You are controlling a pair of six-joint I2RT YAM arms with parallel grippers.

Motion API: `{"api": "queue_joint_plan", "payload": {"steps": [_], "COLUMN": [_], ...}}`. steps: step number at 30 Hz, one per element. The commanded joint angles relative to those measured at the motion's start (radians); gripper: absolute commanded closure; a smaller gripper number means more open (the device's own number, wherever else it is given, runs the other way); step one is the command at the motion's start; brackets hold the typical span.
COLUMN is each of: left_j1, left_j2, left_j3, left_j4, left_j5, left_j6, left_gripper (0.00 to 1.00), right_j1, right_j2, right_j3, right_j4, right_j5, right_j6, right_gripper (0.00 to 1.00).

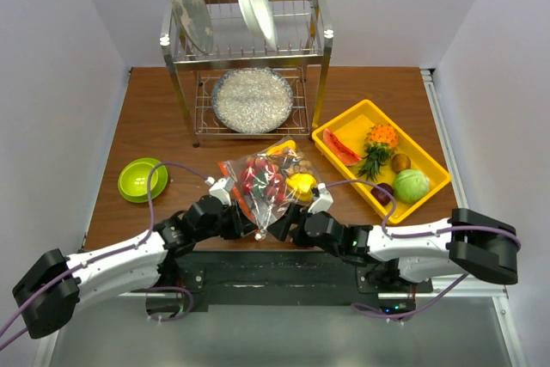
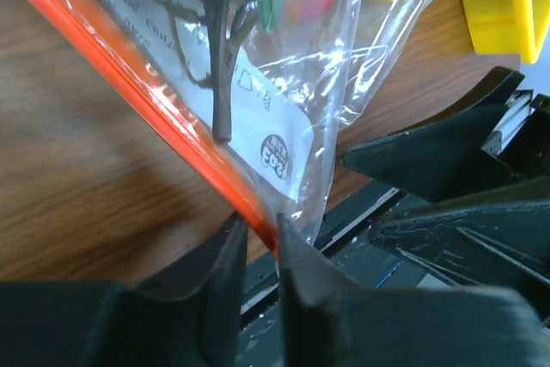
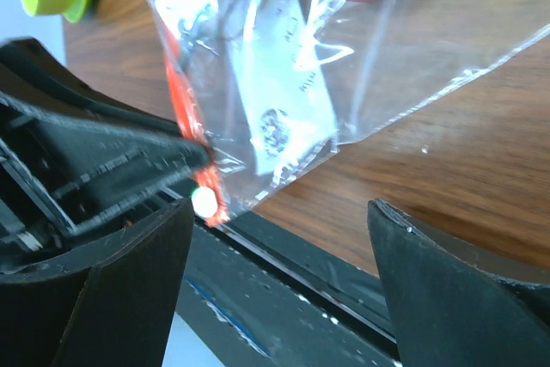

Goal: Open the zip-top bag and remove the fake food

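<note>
You have a brown wood-grain table (image 1: 163, 126) in front of you, with a metal wire dish rack (image 1: 320, 40) at its far side and a glossy yellow tray (image 1: 339, 118) of toy produce to the right. The zip-top bag (image 1: 271, 208) lies flat on the wood at the middle of the near edge, between your two arms. It is crinkly clear plastic, and its long axis runs slantwise from its near corner at the table's edge up toward the far right. Its mouth faces left: the orange-red zipper strip (image 2: 129, 83) forms the left edge and runs straight from the far left down to that near corner. The fake food (image 1: 275, 180) sits bunched in the far half of the bag. It is smooth shiny plastic: a yellow pepper on the right and red pieces in the middle. A small white label (image 2: 266, 126) lies just inside the strip near the corner. It carries lines of dark print and a round stamp, but none of the writing can be read. Your left gripper (image 2: 258, 234) is clenched on the near end of the strip, with the black fingers pressed against it from both sides. Your right gripper (image 3: 279, 212) is spread wide just beside the same corner, with nothing between its fingers (image 3: 430, 281) and no contact with the plastic.
</note>
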Motion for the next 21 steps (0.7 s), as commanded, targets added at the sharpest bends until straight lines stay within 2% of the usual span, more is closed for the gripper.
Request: {"api": "queue_joint_plan", "payload": {"steps": [1,3,8,17,20,21], "left_j1": [-0.016,-0.016,-0.019,-0.024,-0.027,-0.028], "left_j2": [-0.027,-0.070,-0.150,-0.176,-0.174,-0.173], "left_j3": [0.020,0.015,-0.011,-0.078,-0.094,-0.103], "left_j4": [-0.053,-0.102,-0.153,-0.062,-0.036,0.000], "left_j5": [-0.011,-0.021,-0.006,0.044,0.058,0.063], "left_j6": [-0.020,-0.025,-0.046,-0.118,-0.137,-0.141], "left_gripper": [0.68,0.63,0.62,0.61,0.60,0.60], "right_j1": [0.003,0.004,0.003,0.004,0.003,0.004], "right_j2": [0.060,0.088,0.174,0.209,0.212,0.214], "right_j3": [0.017,0.014,0.013,0.034,0.045,0.048], "right_j4": [0.108,0.152,0.232,0.268,0.261,0.266], "right_j5": [0.026,0.010,-0.012,-0.004,0.005,0.006], "right_j6": [0.049,0.061,0.087,0.105,0.105,0.105], "right_gripper": [0.16,0.18,0.21,0.25,0.29,0.34]}}
